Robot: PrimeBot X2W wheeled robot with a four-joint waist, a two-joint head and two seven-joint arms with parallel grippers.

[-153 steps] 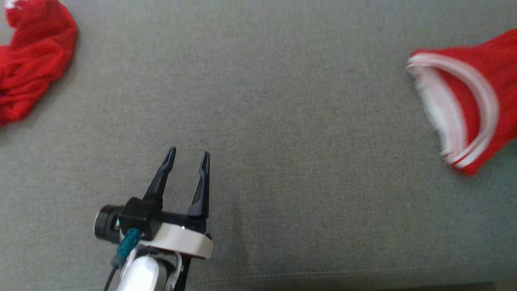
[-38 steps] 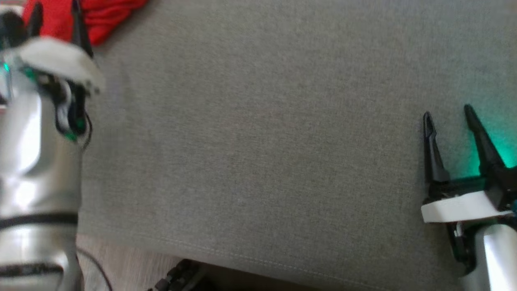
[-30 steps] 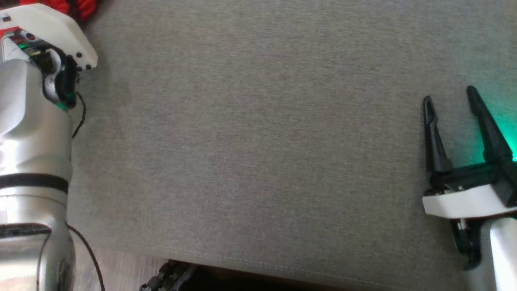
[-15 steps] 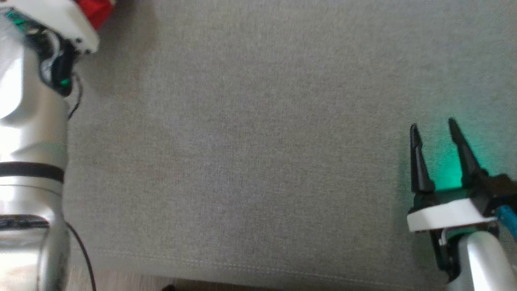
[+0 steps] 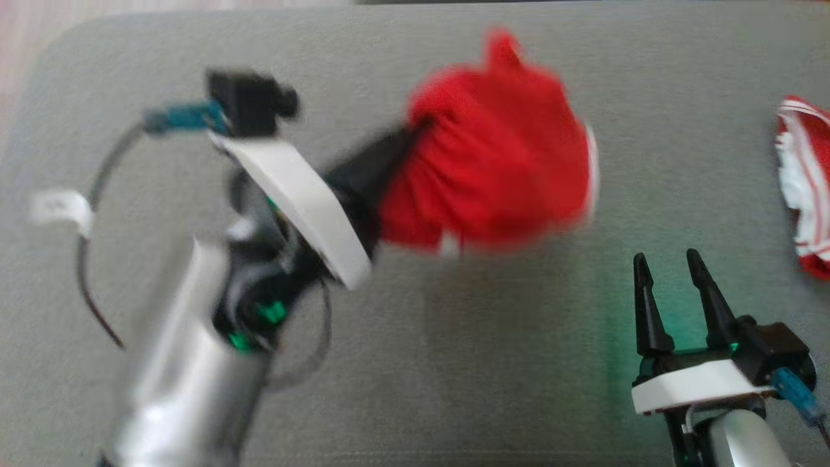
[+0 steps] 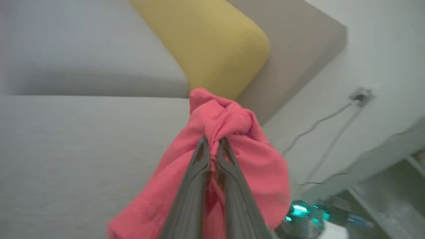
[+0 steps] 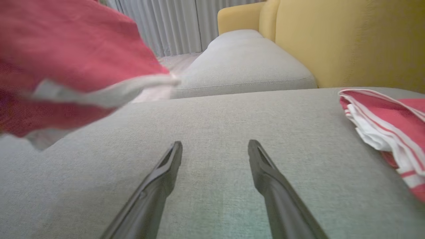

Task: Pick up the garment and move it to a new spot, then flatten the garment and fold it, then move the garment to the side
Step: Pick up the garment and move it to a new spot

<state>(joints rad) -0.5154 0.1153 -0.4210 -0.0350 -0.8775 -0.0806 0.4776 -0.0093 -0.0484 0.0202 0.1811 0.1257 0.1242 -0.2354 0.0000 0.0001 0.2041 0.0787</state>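
Nearest the robot, the right tool [image 5: 667,256] is seen low over the grey sofa seat [image 5: 454,363], its two fingers spread wide and nothing held between them. Further out and to the left, the left tool [image 5: 415,133] is clamped narrow on a bunched red garment [image 5: 499,175], which is held clear of the seat near its middle; that part is blurred. Off to the right, a striped red-and-white cloth [image 5: 804,188] is seen lying on the seat, well apart from the garment. At the back, a yellow back cushion [image 6: 206,43] is made out.
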